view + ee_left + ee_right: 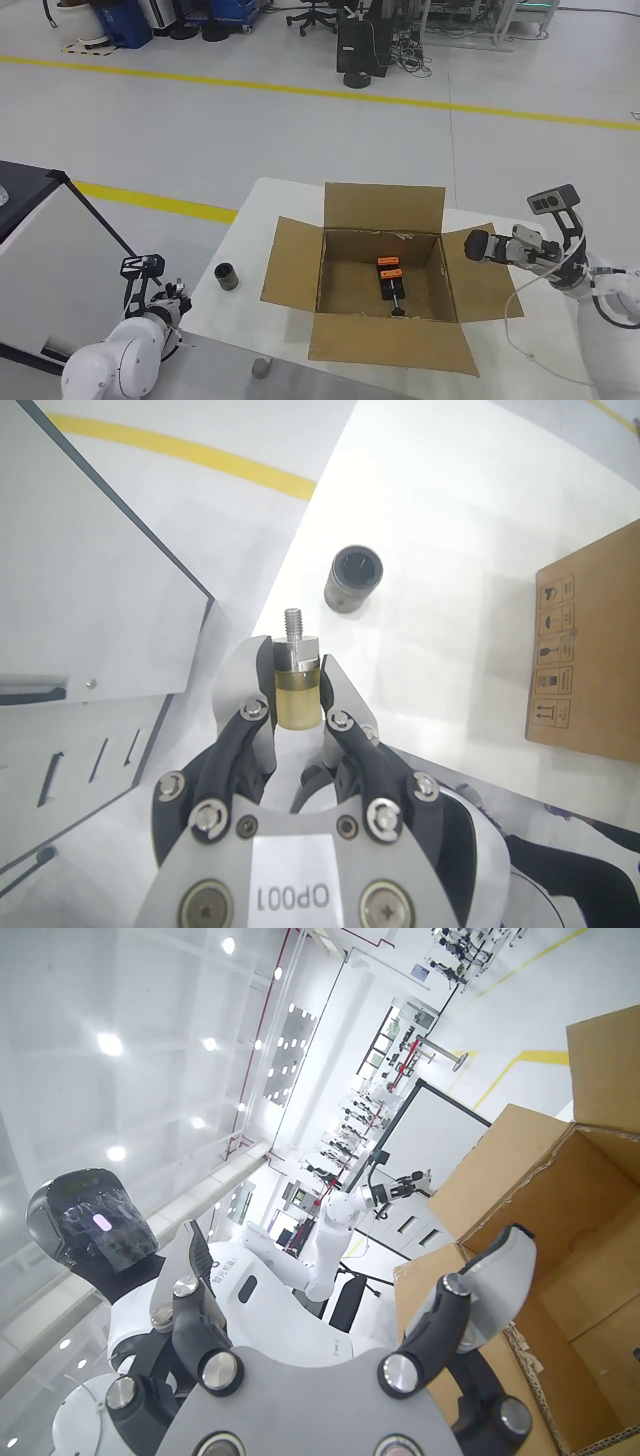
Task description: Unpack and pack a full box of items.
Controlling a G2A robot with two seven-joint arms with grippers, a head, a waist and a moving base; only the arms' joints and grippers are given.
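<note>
Brown cardboard all over the box (380, 275), with black handling symbols printed down one flap (555, 655). Inside it, orange-and-black items (389, 267). The desk (450, 525) is plain white, and there's a dark grey cylinder (354, 581) with a black bore. The fitting (296, 695) is translucent yellow on the body, bare silver metal at the threaded end. Left gripper (296, 660): black jaws, pale grey shells. Floor (200, 110) is light grey, striped yellow.

Table (248, 240): we see it white, in the lower centre of the top view.
Box (385, 345): open, on its middle.
Cylinder (227, 277): dark, left of the box, apart from it.
</note>
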